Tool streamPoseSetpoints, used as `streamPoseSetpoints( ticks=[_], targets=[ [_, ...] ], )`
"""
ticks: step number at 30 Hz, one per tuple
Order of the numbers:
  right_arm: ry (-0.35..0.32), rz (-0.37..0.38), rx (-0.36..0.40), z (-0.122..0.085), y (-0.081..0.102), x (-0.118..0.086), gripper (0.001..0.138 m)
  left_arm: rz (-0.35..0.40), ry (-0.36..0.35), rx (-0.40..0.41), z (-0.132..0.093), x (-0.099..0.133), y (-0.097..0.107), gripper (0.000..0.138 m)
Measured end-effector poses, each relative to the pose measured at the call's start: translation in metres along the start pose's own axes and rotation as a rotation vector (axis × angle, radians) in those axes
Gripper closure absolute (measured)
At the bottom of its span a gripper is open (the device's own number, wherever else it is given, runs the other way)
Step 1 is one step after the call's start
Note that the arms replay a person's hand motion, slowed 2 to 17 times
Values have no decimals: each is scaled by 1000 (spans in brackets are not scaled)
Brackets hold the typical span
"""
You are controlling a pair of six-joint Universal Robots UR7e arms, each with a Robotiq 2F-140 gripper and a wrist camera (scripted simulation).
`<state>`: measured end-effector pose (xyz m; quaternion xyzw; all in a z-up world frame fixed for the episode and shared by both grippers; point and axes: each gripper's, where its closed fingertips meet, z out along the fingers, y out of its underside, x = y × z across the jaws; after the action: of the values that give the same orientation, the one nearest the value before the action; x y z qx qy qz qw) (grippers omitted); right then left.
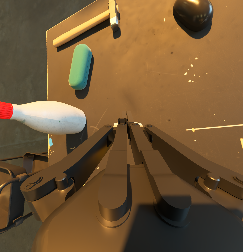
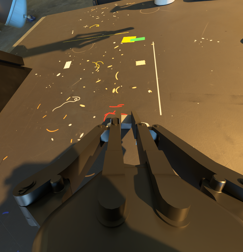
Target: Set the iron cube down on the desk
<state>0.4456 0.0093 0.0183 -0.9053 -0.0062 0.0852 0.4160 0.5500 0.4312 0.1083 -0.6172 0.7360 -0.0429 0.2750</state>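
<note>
The right gripper [image 2: 126, 115] reaches forward and down toward the desk [image 2: 186, 122], its two fingers drawn in narrow around the iron cube [image 2: 126, 120] — a small grey metal block pinched between the fingertips [image 2: 133, 115], with its pale top face and darker near face showing between them. The cube sits low over the scuffed brown surface, right by some red scribbles [image 2: 116, 106]; whether it touches the desk cannot be told from here. Ahead of it lie a long white line [image 2: 157, 81], a yellow patch [image 2: 128, 39] overlapped by a green strip [image 2: 138, 39], and scattered pale flecks, with long arm shadows stretching across the far part of the top. The left gripper [image 1: 126, 115] points steeply down at another part of the same desk [image 1: 145, 81], its fingers pressed together with nothing between them. Near its left side a white bowling pin [image 1: 49, 117] with a red band lies on its side, its neck jutting out past the desk's edge. Farther off lie a green oblong case [image 1: 80, 66], a hammer [image 1: 88, 25] with a wooden handle and metal head, and — toward the far right — a glossy black rounded object [image 1: 193, 13], all well apart from the fingers.
</note>
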Motion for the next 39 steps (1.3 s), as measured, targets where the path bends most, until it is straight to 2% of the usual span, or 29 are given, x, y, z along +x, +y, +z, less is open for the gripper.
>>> streamPoseSetpoints(
  ticks=[39],
  targets=[
    [-2,3,0,0,0,0,119,28,7,-4,0,5,-1,134]
  ],
)
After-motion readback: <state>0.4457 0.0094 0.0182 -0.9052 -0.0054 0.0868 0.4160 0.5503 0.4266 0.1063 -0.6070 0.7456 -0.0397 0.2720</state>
